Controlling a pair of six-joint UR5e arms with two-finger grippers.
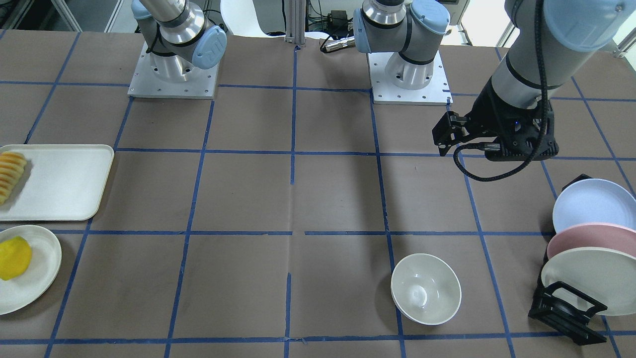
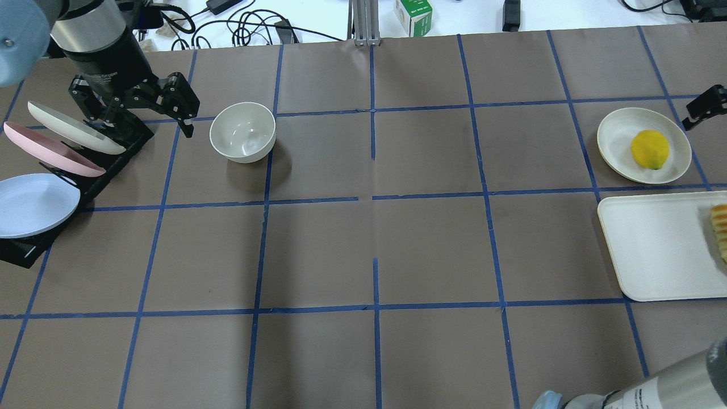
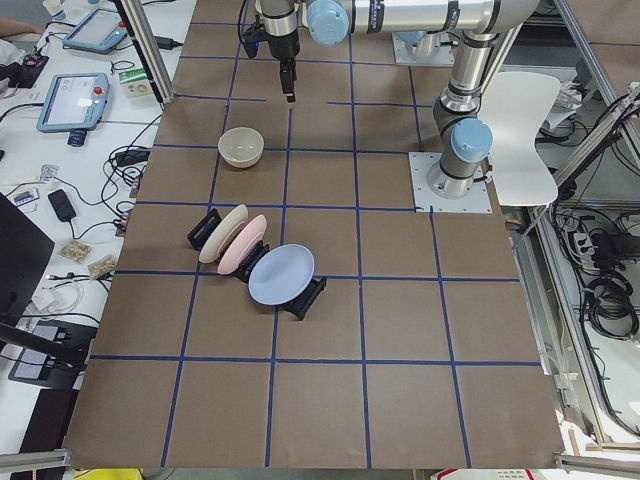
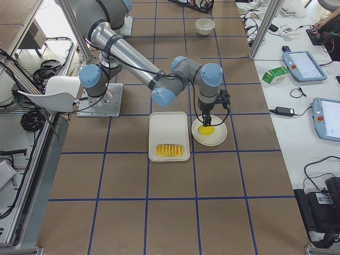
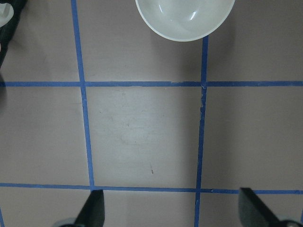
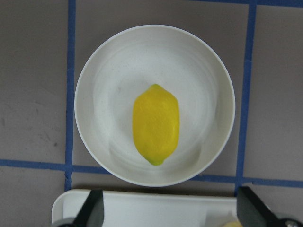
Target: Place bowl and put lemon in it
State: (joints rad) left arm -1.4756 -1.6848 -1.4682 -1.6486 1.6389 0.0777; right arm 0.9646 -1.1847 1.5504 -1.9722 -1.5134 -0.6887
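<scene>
From overhead, the bowl (image 2: pixel 242 132) stands upright, well apart from the lemon (image 2: pixel 650 149) on its plate (image 2: pixel 616 133). At my left wrist, my left gripper (image 5: pixel 173 213) gapes, the bowl ahead, untouched. At my right wrist, my right gripper (image 6: pixel 171 213) gapes, the lemon ahead, untouched.

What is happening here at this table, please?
The bowl stands empty on the table, apart from the open, empty left gripper. The lemon lies on a shallow plate, and the open right gripper hovers over it, not yet gripping. So the lemon is not in the bowl yet.
</scene>
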